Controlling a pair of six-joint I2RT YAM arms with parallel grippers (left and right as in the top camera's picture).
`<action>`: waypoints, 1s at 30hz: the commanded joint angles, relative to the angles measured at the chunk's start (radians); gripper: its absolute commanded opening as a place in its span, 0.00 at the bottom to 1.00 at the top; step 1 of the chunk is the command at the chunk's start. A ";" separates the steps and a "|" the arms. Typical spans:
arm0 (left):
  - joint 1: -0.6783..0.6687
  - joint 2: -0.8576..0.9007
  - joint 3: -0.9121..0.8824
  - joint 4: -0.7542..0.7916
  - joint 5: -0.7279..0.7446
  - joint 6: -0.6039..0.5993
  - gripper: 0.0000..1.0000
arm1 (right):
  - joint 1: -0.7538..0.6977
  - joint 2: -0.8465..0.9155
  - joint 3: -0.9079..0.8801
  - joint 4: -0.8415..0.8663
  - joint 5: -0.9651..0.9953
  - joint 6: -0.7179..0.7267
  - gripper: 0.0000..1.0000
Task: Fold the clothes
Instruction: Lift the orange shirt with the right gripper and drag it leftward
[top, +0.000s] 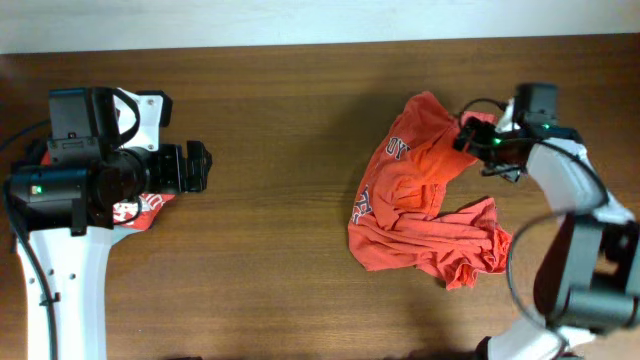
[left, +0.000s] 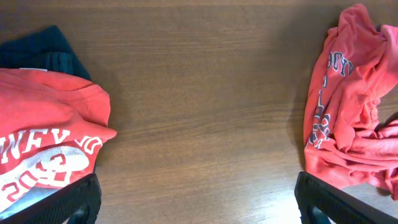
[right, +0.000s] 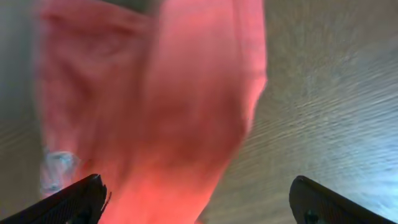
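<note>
A brown wooden table (top: 280, 260) filled the whole scene, with a pale strip along its far edge. The orange-red T-shirt (top: 425, 205) lay on it in a crumpled heap, not folded, with part of the grey-and-white lettering showing on its chest.

The right pincer (top: 468, 133) stood at the upper corner of this heap, directly over the cloth. In the right wrist view its fingers (right: 74, 199) were wide apart. The red cloth was in front of them and partly between them, but narrower than the gap, so the pincer did not clamp it. This picture was blurred, and I could not tell if the cloth touched a finger.

The left pincer (top: 203, 166) was well apart from the T-shirt, which lay far ahead of it, toward its right side. Its fingers (left: 68, 202) were also spread wide, with only bare wood between them. A folded red shirt (left: 43, 137) with white print lay just beside its left finger, and a dark garment (left: 53, 46) lay behind that shirt.
</note>
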 joint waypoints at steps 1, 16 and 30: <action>-0.002 -0.012 0.016 -0.002 -0.006 0.012 0.99 | -0.019 0.122 -0.002 0.050 -0.248 0.016 0.98; -0.002 -0.012 0.016 -0.031 -0.006 0.012 0.99 | 0.007 0.065 0.000 0.064 -0.304 -0.018 0.06; -0.002 -0.013 0.016 -0.024 -0.006 0.012 0.99 | 0.259 -0.426 0.130 -0.011 -0.106 -0.128 0.07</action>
